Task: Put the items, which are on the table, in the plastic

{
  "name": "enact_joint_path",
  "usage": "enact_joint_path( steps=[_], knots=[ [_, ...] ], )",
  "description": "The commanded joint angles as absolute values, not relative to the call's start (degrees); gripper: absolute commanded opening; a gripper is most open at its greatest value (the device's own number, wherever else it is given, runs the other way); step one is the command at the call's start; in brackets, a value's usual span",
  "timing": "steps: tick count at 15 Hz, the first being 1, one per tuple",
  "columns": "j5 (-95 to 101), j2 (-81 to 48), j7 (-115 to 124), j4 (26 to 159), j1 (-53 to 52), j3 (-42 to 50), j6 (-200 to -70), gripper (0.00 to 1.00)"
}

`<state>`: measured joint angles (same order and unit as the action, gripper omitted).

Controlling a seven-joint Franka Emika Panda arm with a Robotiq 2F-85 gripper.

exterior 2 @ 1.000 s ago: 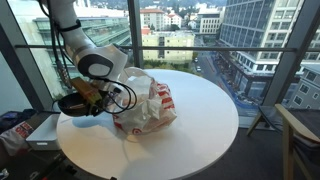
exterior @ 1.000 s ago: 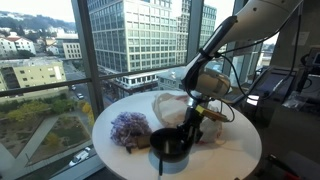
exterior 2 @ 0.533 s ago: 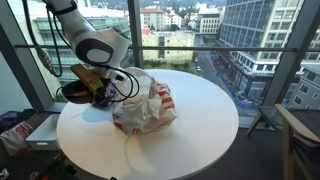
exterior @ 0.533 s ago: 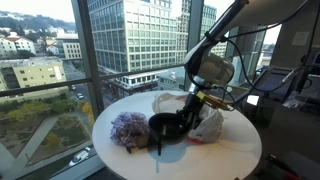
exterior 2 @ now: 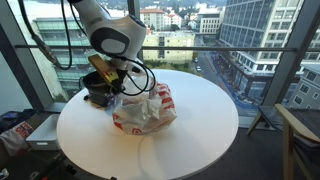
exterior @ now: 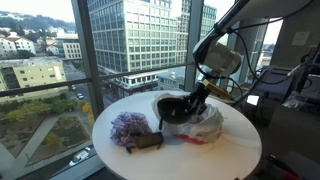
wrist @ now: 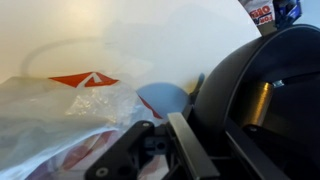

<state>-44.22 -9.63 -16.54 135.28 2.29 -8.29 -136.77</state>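
Note:
My gripper (exterior: pixel 199 97) is shut on the rim of a black pan (exterior: pixel 177 107) and holds it tilted beside the white plastic bag (exterior: pixel 205 127) with red print. In an exterior view the gripper (exterior 2: pixel 109 82) and pan (exterior 2: pixel 97 89) hang at the bag's (exterior 2: pixel 147 108) far-left side. In the wrist view the pan (wrist: pixel 272 92) fills the right side, one finger (wrist: pixel 193 146) lies on its rim, and the bag (wrist: pixel 55 118) lies below. A purple bundle (exterior: pixel 128 128) and a dark brown item (exterior: pixel 147 142) lie on the table.
The round white table (exterior: pixel 235 150) stands by floor-to-ceiling windows. Its bare half shows in an exterior view (exterior 2: pixel 190 140). A chair (exterior 2: pixel 300 135) stands at the right edge, and clutter lies on the floor beside the table (exterior 2: pixel 15 130).
The gripper has lifted the pan from the table's front and carried it up and back beside the bag. The brown item beside the purple bundle is now uncovered.

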Motion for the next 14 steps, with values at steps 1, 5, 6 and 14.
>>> enact_joint_path(
  steps=[1, 5, 6, 14],
  knots=[
    [-47.0, -10.1, -16.7, 132.7, 2.9, -5.5, -133.4, 0.1],
    [-48.0, -14.1, -16.0, 129.2, 3.5, -3.3, -131.8, 0.1],
    [-48.0, -15.4, -15.4, 128.2, 3.6, -2.9, -132.0, 0.1],
    [-47.6, -23.1, -10.7, 121.5, 5.3, -1.3, -133.2, 0.1]
  ],
)
